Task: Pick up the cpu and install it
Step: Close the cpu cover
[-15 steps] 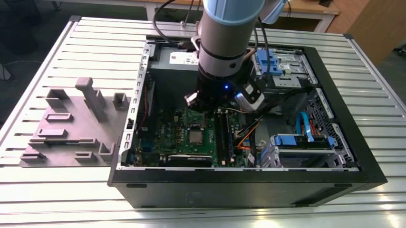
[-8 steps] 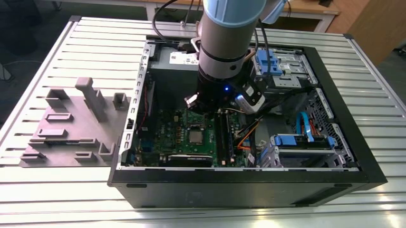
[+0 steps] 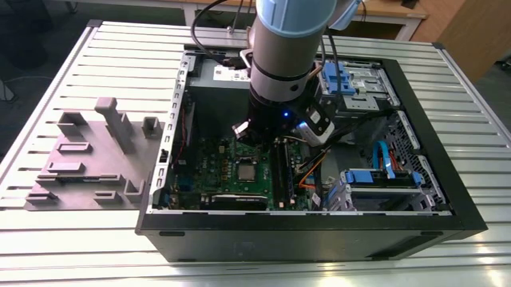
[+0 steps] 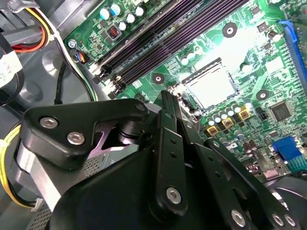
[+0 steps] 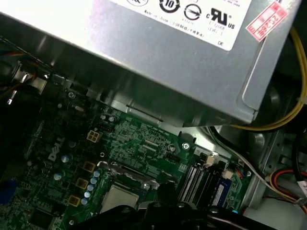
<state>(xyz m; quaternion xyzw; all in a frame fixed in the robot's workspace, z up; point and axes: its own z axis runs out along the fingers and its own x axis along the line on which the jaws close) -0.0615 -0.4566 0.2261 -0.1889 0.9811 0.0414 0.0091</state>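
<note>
cpu [image 4: 211,87], pale silver square, lying flat inside socket [image 4: 199,70] of green board [image 4: 192,48]

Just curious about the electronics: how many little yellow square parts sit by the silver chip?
3. On the green board beside the cpu, in a row: first yellow square, second yellow square, third yellow square. Part of the board is covered, so more may be hidden.
</note>
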